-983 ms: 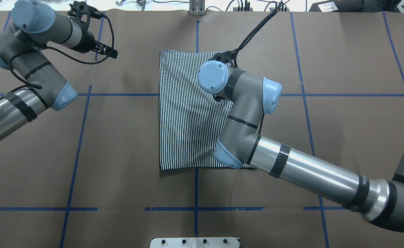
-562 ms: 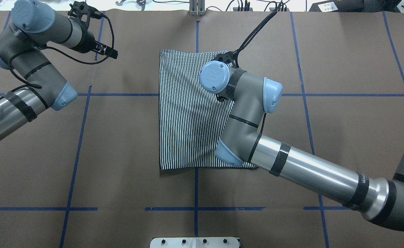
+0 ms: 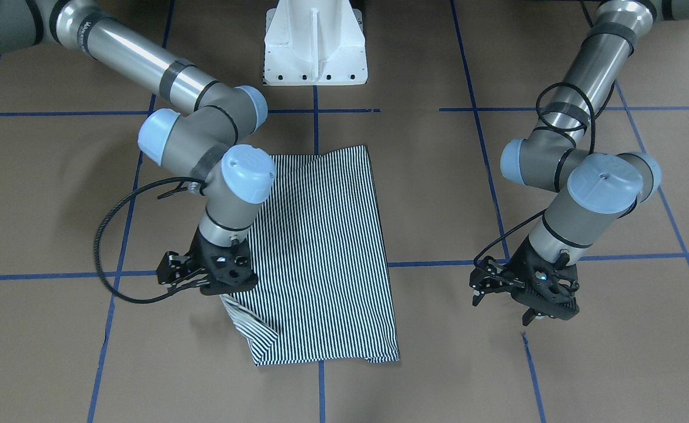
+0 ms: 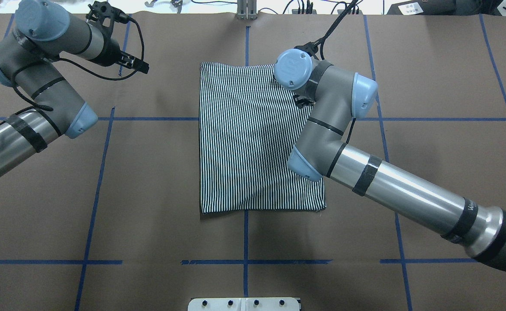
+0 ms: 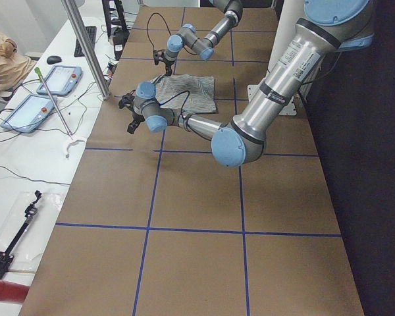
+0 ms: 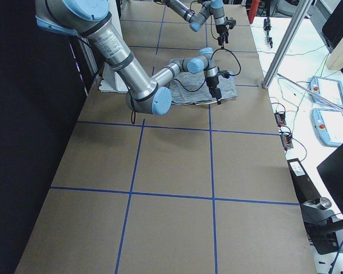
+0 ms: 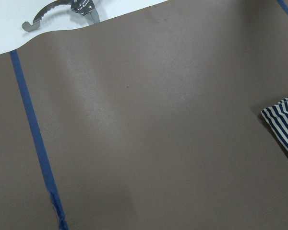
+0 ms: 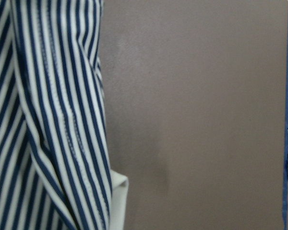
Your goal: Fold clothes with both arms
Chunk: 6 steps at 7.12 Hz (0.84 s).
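Right arm [image 4: 391,190] has swung off the middle of the striped shirt [image 4: 244,142] toward its far right corner since a second ago. The near right corner is now uncovered; left arm [image 4: 20,129] unchanged.
Front view: right gripper [image 3: 222,281] sits over the shirt's edge with a rumpled flap just beneath; jaws hidden, can't tell. Left gripper [image 3: 534,305] hovers over bare table [image 3: 56,352], well apart from the shirt; jaw gap unclear.
Overhead: shirt folded to a rectangle, flat at table centre.
Right wrist: shirt edge, cream collar [image 8: 118,201] peeking out — no fingers in frame.
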Available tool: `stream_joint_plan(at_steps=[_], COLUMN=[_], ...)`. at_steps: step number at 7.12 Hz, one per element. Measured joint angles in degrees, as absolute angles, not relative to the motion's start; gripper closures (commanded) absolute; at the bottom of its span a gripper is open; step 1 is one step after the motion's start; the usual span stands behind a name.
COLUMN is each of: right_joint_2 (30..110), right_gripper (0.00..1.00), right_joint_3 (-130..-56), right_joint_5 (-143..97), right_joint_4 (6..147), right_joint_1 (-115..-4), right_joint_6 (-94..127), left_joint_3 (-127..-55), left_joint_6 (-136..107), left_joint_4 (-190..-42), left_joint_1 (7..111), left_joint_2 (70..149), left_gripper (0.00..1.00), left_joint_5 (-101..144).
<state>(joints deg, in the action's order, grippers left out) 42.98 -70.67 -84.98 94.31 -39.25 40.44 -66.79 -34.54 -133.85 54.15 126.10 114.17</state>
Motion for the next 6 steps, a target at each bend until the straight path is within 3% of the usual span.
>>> stream_joint_plan(at_steps=[3,6], right_joint_2=[48.78,44.47], right_gripper=[0.0,0.0], right_joint_3=[-70.68,-70.0], right_joint_5=[-88.63,-94.32], right_joint_4=[87.73,85.61], right_joint_1=[-43.72,-44.34], right_joint_6=[35.89,41.15], left_joint_3=[-68.04,-69.0], left_joint_6=[-34.49,-34.39], left_joint_4=[-133.84,-133.85], left_joint_1=[54.19,54.2], left_joint_2=[125.7,125.67], left_gripper=[0.0,0.0], left_joint_5=[114.11,113.97])
